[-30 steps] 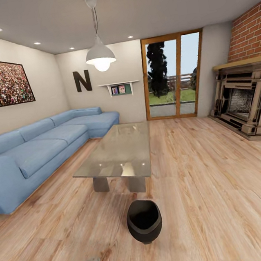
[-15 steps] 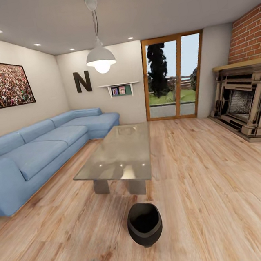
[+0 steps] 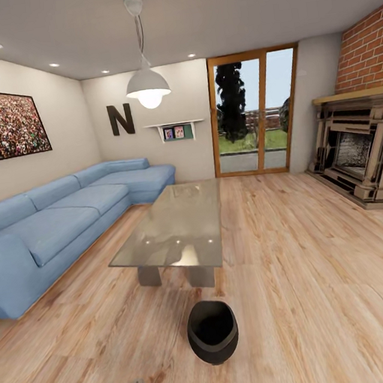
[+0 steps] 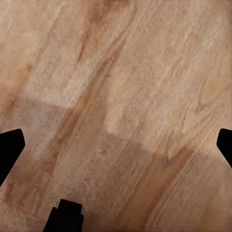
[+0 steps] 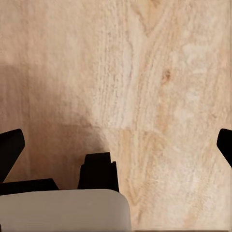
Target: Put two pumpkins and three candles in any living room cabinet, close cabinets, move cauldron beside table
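We judge the step in hand to be the last one, setting the cauldron [image 3: 212, 332] next to the table [image 3: 178, 225]; no pumpkins, candles or cabinet are in sight, so we cannot say how the earlier steps stand.

Going left to right across the head view: a blue corner sofa [image 3: 56, 218] runs along the left wall under a large picture [image 3: 2, 124]. In the middle stands the low table, its glass top mirroring the ceiling lights, on short grey block legs. Just on its near side, apart from it but close, the cauldron sits upright on the wooden floor [image 3: 324, 283]: black, round-bellied, wide-mouthed, with a thick rolled rim and a dark, seemingly empty inside. To the right are the glazed doors [image 3: 255, 112] at the far wall and a fireplace [image 3: 361, 151] set in brick.

The left gripper [image 4: 116, 145] hangs over bare floor, its dark fingertips at the two edges of the wrist view, spread wide with nothing between them. The right gripper [image 5: 116, 145] is likewise spread and empty over the planks.

To our eye the pot may already count as beside the table; if not, the next move calls for reaching down, taking its rim and shifting it a little farther toward the table legs
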